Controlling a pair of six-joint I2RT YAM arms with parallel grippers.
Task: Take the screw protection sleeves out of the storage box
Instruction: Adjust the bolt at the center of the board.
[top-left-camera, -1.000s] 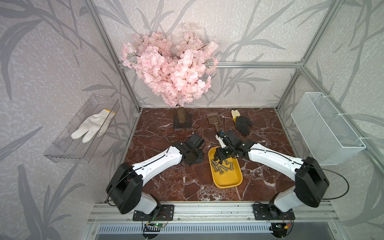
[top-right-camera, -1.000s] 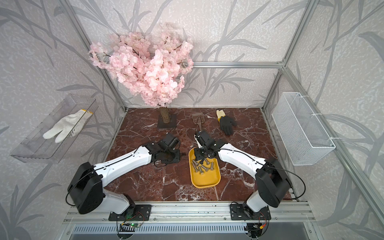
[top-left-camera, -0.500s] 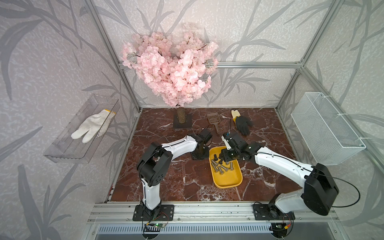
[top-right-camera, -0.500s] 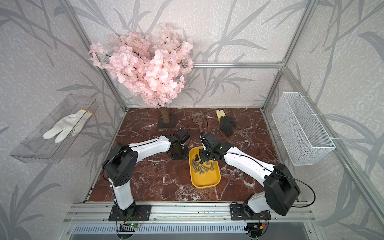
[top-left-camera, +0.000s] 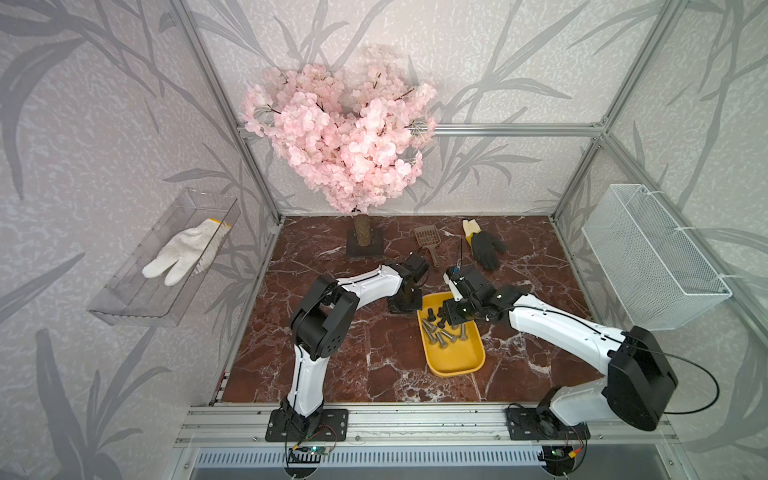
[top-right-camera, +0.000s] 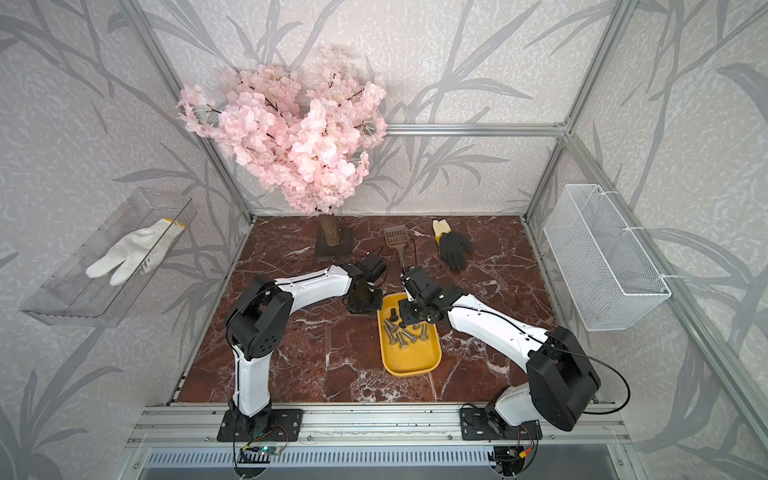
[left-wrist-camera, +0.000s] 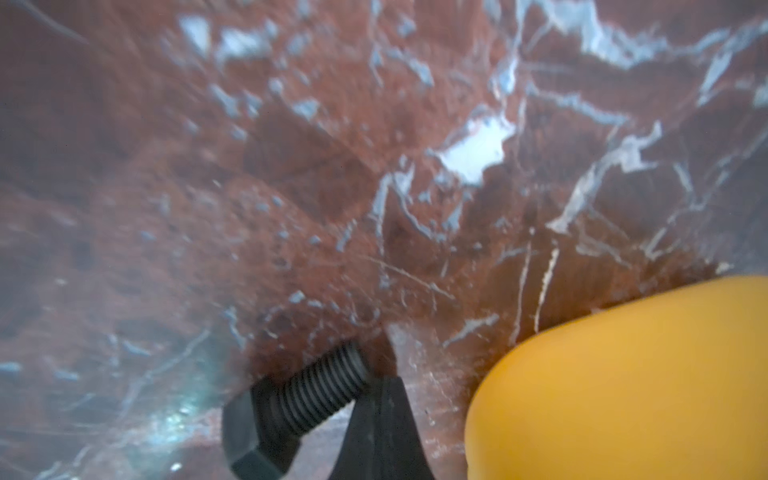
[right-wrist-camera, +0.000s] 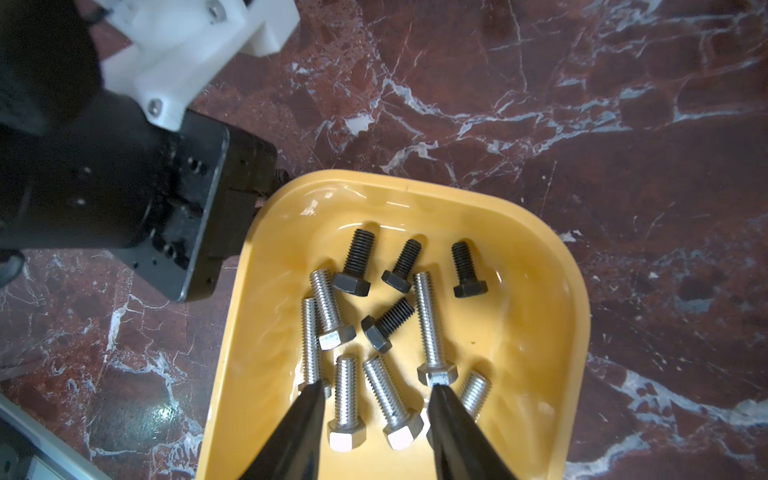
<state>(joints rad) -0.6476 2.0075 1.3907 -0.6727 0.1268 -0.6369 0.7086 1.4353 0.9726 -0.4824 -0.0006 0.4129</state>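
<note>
The yellow storage box (top-left-camera: 457, 361) (top-right-camera: 415, 357) lies mid-table. Inside, the right wrist view shows several black threaded screw protection sleeves (right-wrist-camera: 359, 262) with hex caps at its far end, among longer silver bolts (right-wrist-camera: 430, 328). My right gripper (right-wrist-camera: 374, 395) (top-left-camera: 451, 322) hangs open just above the silver bolts, holding nothing. My left gripper (left-wrist-camera: 380, 386) (top-left-camera: 405, 305) points down at the marble beside the box's far left corner, shut. One black sleeve (left-wrist-camera: 299, 411) lies on the marble against the side of its fingers, outside the box rim (left-wrist-camera: 623, 374).
A pink blossom tree on a square base (top-left-camera: 365, 245), a brown scoop (top-left-camera: 428, 241) and a black glove (top-left-camera: 484, 247) lie at the back. A clear bin holding a white glove (top-left-camera: 183, 253) hangs on the left wall, a white wire basket (top-left-camera: 648, 257) on the right.
My left arm has folded upward at the elbow and its gripper has shifted right to the box's corner and closed fully. My right gripper has eased a little over the box.
</note>
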